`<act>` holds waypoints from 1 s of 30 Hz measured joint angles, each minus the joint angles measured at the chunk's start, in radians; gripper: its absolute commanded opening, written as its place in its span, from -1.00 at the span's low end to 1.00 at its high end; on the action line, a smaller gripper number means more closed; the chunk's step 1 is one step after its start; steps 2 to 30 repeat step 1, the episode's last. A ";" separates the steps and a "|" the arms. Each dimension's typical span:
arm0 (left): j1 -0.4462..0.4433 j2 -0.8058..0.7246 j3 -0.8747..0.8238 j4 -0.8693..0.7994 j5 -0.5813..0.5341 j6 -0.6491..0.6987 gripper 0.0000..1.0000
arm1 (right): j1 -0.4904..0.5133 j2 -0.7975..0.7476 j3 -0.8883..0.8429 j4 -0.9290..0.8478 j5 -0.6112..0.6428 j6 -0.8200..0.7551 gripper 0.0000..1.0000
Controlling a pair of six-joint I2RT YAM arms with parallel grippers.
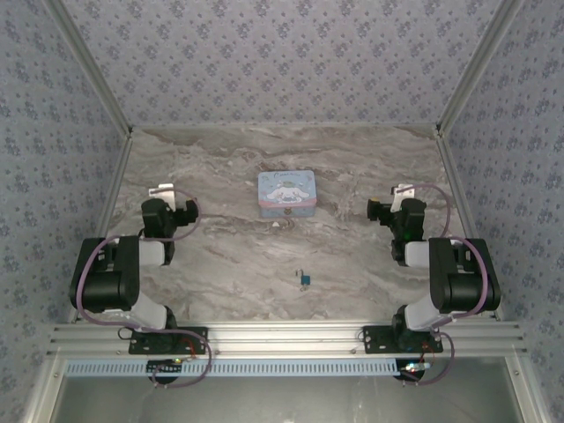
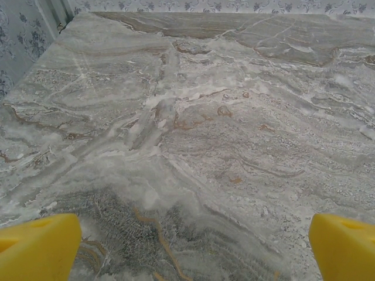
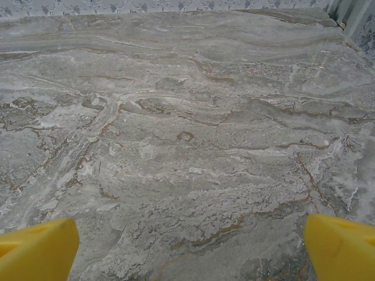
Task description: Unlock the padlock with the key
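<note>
Left gripper [image 1: 164, 190] and right gripper [image 1: 404, 191] gape empty, the padlock [image 1: 305, 280] well apart between them.

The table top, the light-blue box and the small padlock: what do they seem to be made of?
Table top: marble or a marble-print laminate, grey with brown veins, matte; I cannot tell which. Light-blue box: probably printed tin, given rounded corners and a cartoon lid. Padlock: blue-teal body, thin silver shackle, likely metal, too small to be sure.
</note>
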 measured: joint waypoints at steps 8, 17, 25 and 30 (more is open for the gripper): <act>0.000 0.000 0.000 0.000 0.000 0.000 0.99 | 0.000 0.000 0.000 0.000 0.000 0.000 1.00; 0.000 0.000 0.000 0.000 0.000 0.000 0.99 | 0.000 0.000 0.000 0.000 0.000 0.000 1.00; 0.000 0.000 0.000 0.000 0.000 0.000 0.99 | 0.000 0.000 0.000 0.000 0.000 0.000 1.00; 0.000 0.000 0.000 0.000 0.000 0.000 0.99 | 0.000 0.000 0.000 0.000 0.000 0.000 1.00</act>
